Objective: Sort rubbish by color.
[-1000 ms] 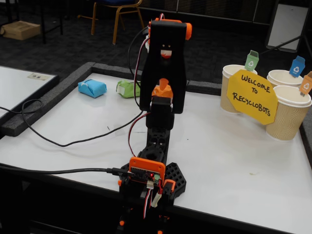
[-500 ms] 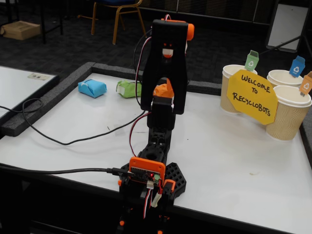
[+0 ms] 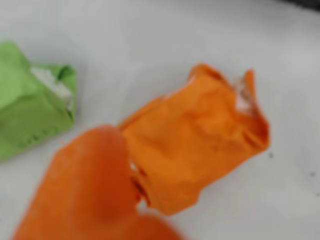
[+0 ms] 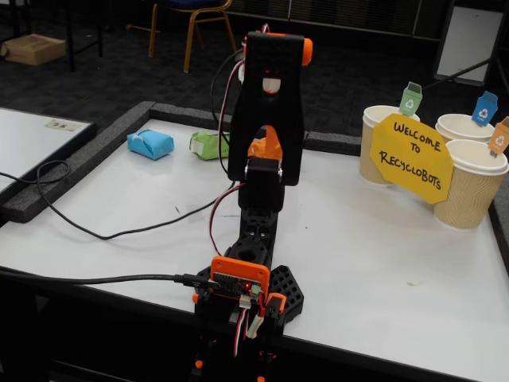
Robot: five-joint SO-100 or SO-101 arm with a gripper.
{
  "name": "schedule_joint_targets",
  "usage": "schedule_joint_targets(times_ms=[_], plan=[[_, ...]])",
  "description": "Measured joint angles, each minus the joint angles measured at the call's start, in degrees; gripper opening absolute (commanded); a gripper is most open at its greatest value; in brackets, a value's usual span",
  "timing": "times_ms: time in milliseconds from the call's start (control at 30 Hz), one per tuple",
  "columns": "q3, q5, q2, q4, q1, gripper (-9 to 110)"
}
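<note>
**Orange bundle in reach as sorting run nears a grasp**

In the wrist view, an orange paper bundle lies on the white counter, its long axis running from lower left to upper right, with the crumpled, torn-looking end pointing to the upper right. A blurred orange finger of my end effector meets the bundle's lower-left end; I cannot tell whether the jaws are open or already gripping, since only one finger shows. A green bundle sits near, to the left in this view, apart from the orange one.

From the fixed view, the arm bends down over the far side of the counter. The green bundle peeks out just beside it, and a blue bundle lies further left. The paper cups with coloured tags stand well apart at the right, behind the yellow sign.

I judge this the pick-up step. Next comes a firm close across the bundle's short side, then a lift and a swing towards the cups.
</note>
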Motion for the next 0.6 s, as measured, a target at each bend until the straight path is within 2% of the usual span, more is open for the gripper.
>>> schedule_joint_targets(times_ms=[600], plan=[[-6.3, -5.4, -6.5, -1.4, 0.5, 19]])
